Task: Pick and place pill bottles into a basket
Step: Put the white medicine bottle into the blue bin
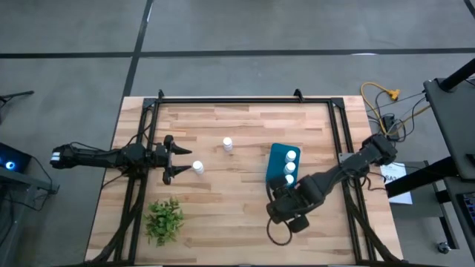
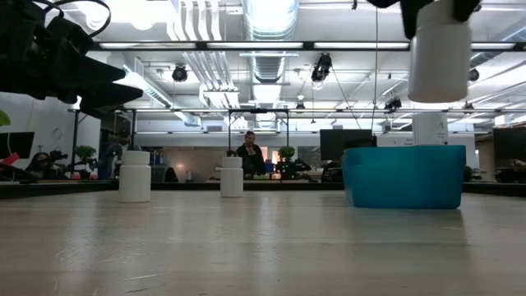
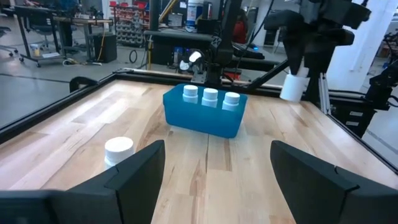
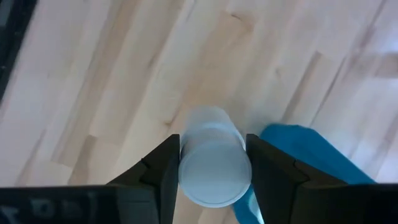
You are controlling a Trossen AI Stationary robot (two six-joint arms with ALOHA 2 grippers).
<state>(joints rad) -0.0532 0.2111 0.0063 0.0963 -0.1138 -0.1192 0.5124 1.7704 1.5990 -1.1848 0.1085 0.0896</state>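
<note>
The left gripper waits with jaws spread, a bottle just ahead of it, likely the next pick. Another bottle stands between it and the basket, which holds three bottles. The right gripper is clamped on a held bottle, lifted beside the basket's near end, presumably for dropping in.

Seen from above, right claw and its held bottle hidden under the arm. In low view, held bottle cut off at twelve o'clock.
</note>
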